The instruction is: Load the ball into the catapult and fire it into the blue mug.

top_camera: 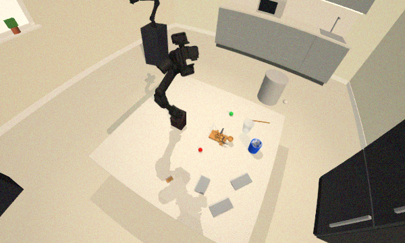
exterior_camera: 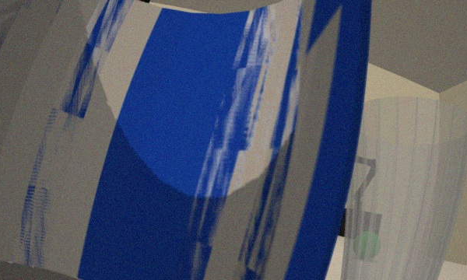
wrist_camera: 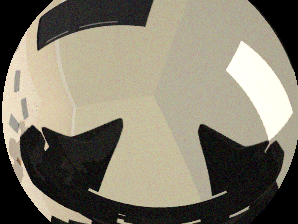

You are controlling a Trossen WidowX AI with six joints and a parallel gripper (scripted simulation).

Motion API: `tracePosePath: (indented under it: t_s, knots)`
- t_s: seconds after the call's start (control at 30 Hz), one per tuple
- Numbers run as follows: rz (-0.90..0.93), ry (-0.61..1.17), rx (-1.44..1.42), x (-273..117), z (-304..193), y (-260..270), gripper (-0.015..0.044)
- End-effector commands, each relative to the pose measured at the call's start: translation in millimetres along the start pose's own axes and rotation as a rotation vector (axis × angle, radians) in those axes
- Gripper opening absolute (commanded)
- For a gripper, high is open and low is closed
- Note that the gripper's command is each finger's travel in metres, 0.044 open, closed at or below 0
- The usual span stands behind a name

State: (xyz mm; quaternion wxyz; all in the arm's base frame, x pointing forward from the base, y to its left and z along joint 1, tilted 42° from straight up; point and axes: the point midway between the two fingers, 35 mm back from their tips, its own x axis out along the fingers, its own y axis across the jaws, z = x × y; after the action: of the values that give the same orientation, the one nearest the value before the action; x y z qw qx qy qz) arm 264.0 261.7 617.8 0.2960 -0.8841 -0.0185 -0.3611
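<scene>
An orange-brown catapult (top_camera: 213,136) sits near the middle of the white table (top_camera: 128,148). The blue mug (top_camera: 254,147) (exterior_camera: 179,97) stands upright to its right in the top view and fills much of the exterior view. A red ball (top_camera: 200,150) lies beside the catapult, and a green ball (top_camera: 231,113) lies on its other side. Whether the catapult's cup holds a ball is too small to tell. My gripper (top_camera: 192,62) (wrist_camera: 161,125) is open and empty, raised high and well away from the catapult, its fingers wide apart in the wrist view.
A clear glass (top_camera: 248,125) (exterior_camera: 412,175) stands near the mug, with a thin brown stick (top_camera: 261,121) behind it. Grey blocks (top_camera: 202,184) (top_camera: 241,181) (top_camera: 221,207) and a small brown block (top_camera: 169,179) lie on the table. A grey bin (top_camera: 273,88) stands beyond the table edge.
</scene>
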Motion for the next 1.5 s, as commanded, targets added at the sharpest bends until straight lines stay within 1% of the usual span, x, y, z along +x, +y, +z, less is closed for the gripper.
tracePosePath:
  t_s: [0.0,0.03,0.27,0.77,1.47]
  knots:
    - [0.0,-0.001,-0.004,0,1,0,0.0426]
    - [0.002,-0.003,-0.016,1,3,1,0.044]
    - [0.015,-0.035,-0.179,7,29,12,0.044]
    - [-0.04,-0.161,-0.634,15,100,31,0.044]
    - [-0.186,-0.405,-1.287,10,206,86,0.044]
